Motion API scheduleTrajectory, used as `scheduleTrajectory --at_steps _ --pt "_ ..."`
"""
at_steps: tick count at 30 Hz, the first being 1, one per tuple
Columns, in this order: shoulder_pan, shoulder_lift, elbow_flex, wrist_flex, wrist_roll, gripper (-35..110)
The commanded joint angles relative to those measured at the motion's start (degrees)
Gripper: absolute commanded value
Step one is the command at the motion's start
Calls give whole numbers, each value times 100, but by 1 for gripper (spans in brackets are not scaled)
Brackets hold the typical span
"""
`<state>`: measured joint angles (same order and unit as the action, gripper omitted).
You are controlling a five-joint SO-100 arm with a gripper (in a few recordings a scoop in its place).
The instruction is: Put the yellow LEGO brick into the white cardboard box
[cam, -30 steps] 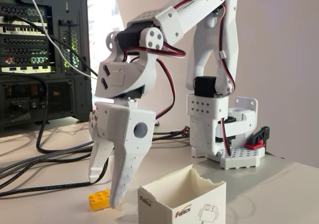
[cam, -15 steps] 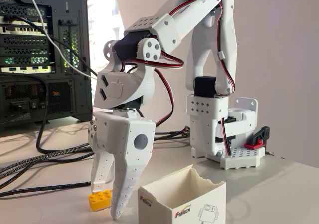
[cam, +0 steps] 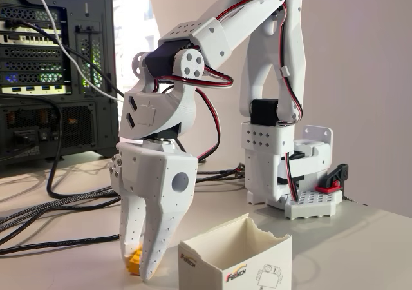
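The yellow LEGO brick [cam: 132, 263] lies on the table at the bottom of the fixed view, mostly hidden by the fingers. My white gripper [cam: 140, 265] points down over it with one finger on each side, the tips at table level. A narrow gap shows between the fingers, and the jaws look slightly open around the brick. The white cardboard box [cam: 235, 259] stands just right of the gripper, with its ragged top open and a logo and robot drawing on its front.
A black computer tower [cam: 58, 64] stands at the back left, and several cables [cam: 64, 206] run from it across the table. The arm's base [cam: 277, 167] is behind the box, with a white studded plate [cam: 315, 205] carrying a red piece [cam: 329, 187] beside it.
The gripper has come down and shifted slightly left, and its fingers now straddle the brick and cover most of it. The brick has turned and shifted slightly right, and the box has stayed in place.
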<state>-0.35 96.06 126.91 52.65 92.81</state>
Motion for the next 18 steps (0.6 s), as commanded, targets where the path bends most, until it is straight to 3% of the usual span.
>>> scheduleTrajectory --at_steps 1,12,18 --pt "26 369 -281 -18 -35 9" --pt "-97 826 -246 26 -149 18" --pt "-149 1222 -53 141 -738 18"
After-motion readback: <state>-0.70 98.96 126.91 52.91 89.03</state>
